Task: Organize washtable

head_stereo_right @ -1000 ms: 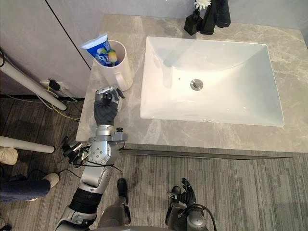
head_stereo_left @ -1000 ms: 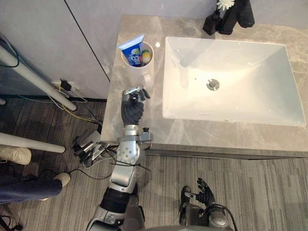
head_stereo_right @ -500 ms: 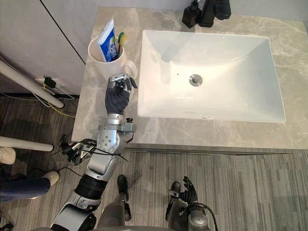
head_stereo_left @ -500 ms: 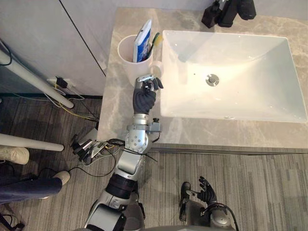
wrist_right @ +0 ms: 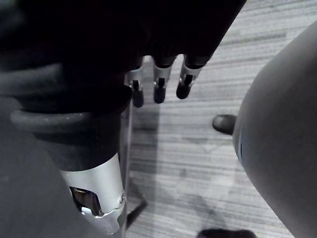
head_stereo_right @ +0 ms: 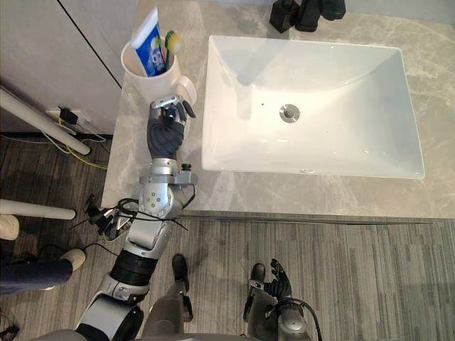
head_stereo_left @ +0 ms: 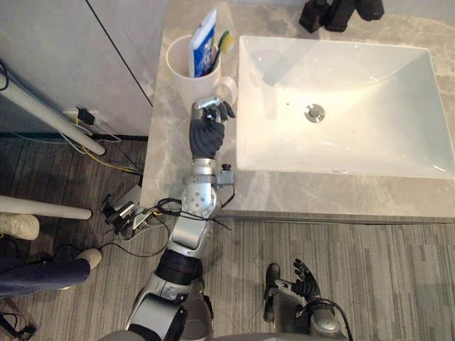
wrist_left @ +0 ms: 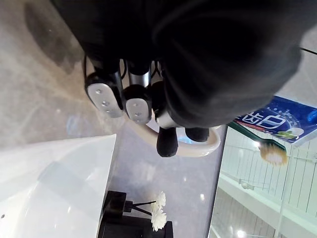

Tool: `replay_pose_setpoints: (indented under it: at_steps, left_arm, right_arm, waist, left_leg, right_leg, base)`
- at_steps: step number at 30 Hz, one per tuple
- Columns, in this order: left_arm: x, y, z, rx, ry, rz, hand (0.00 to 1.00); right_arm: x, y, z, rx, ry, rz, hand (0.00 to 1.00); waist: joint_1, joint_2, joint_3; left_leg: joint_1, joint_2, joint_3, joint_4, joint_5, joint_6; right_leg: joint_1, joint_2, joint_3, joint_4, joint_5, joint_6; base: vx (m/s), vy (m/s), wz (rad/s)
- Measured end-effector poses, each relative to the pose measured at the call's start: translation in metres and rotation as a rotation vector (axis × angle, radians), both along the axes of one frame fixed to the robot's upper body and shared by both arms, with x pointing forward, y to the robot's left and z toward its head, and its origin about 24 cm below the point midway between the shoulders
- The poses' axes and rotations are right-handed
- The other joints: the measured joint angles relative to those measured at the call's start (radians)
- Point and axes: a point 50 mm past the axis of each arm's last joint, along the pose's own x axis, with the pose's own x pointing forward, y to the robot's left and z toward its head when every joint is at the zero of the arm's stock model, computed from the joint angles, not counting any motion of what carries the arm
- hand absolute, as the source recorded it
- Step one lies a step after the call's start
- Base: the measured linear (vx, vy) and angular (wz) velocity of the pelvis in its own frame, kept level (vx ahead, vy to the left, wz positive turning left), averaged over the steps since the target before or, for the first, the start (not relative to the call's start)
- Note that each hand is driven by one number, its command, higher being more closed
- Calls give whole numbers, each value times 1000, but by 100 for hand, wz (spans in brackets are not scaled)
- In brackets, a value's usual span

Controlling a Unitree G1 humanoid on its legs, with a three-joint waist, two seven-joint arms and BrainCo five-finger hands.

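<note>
Left hand [head_stereo_left: 205, 135]: about 10 o'clock in the head views, over the countertop [head_stereo_left: 165, 167]. Its fingers [wrist_left: 167, 143] are hooked round the handle [wrist_left: 200, 148] of the white mug [head_stereo_left: 186, 74], a grip suited to shifting the mug by its loop.
Mug position: upright at 11 o'clock, just beside the left rim of the sink [head_stereo_left: 245, 106], with its handle turned toward the hand.
Mug contents: the toothpaste tube [head_stereo_left: 203, 46] and toothbrush [head_stereo_left: 225, 40] lean inside, so the mug probably needs to stay level.
Basin: spans 12 to 3 o'clock, bare but for its drain [head_stereo_left: 314, 111].
Back edge: dark bottles [head_stereo_left: 341, 11] at 1 o'clock, white flowers [wrist_left: 157, 215] beside them, well apart from the mug.
Right hand [head_stereo_left: 304, 283]: at 6 o'clock, low over the floor, fingers loosely straight, holding nothing and probably idle.
</note>
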Motion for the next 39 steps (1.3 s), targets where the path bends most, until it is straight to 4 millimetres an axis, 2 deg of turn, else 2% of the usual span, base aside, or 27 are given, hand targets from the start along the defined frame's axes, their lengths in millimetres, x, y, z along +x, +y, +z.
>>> replay_pose_setpoints:
  at_steps: [8, 15, 21, 26, 27, 29, 33, 36, 39]
  left_arm:
    - [13, -1, 14, 27, -18, 4, 100]
    - [21, -6, 39, 61, -76, 3, 100]
    - [33, -6, 71, 82, -131, 19, 100]
    - [39, -1, 85, 110, -155, 48, 100]
    - [39, 2, 87, 104, -159, 60, 100]
    - [40, 5, 88, 94, -159, 68, 100]
    - [32, 9, 87, 59, -179, 54, 100]
    - [17, 21, 74, 16, -193, 62, 100]
    - [-9, 28, 60, -27, -231, 43, 100]
  right_arm:
    - [0, -3, 0, -3, 0, -1, 0]
    - [3, -10, -1, -25, 6, 7, 0]
    - [5, -11, 1, -24, -14, 14, 0]
    - [7, -10, 4, -18, -35, 17, 0]
    - [8, -9, 5, -17, -42, 19, 0]
    - [9, -8, 6, -16, -47, 24, 0]
    - [8, -8, 6, -17, -47, 26, 0]
    - [8, -8, 6, -15, -44, 22, 0]
    - [6, -11, 3, -16, -27, 3, 0]
  waist:
    - [-3, -8, 13]
    - [-13, -15, 43]
    - [-21, -27, 80]
    - [-30, -32, 97]
    - [-42, -32, 97]
    - [-47, -32, 97]
    - [-46, -30, 97]
    - [-47, -26, 96]
    - [-37, -18, 93]
  left_leg:
    - [-21, 0, -14, 3, 1, 1]
    - [-53, -3, -27, -25, 37, 2]
    - [-96, -5, -33, -33, 47, -6]
    - [-113, -5, -41, -34, 50, -9]
    - [-119, -5, -44, -34, 50, -9]
    - [-120, -6, -46, -34, 50, -10]
    - [-115, -7, -54, -33, 66, -20]
    - [-88, -10, -65, -27, 83, -5]
    - [-67, -15, -79, -26, 83, -5]
  right_leg:
    - [-20, 1, 3, -1, 18, 0]
    - [-65, 2, 8, -4, 41, 4]
    - [-104, 9, 35, -25, 73, 21]
    - [-111, 15, 38, -58, 99, 22]
    - [-114, 15, 37, -58, 100, 22]
    - [-114, 15, 36, -58, 103, 18]
    - [-108, 18, 37, -63, 135, 7]
    - [-75, 19, 39, -79, 143, 4]
    - [-39, 16, 34, -93, 136, 2]
  base:
    - [-59, 4, -1]
    - [-97, 8, 0]
    - [-120, 15, -4]
    - [-77, 6, -7]
    - [-55, 6, 6]
    - [-32, 3, 5]
    - [11, -4, -2]
    - [108, -13, -4]
    - [138, -8, 12]
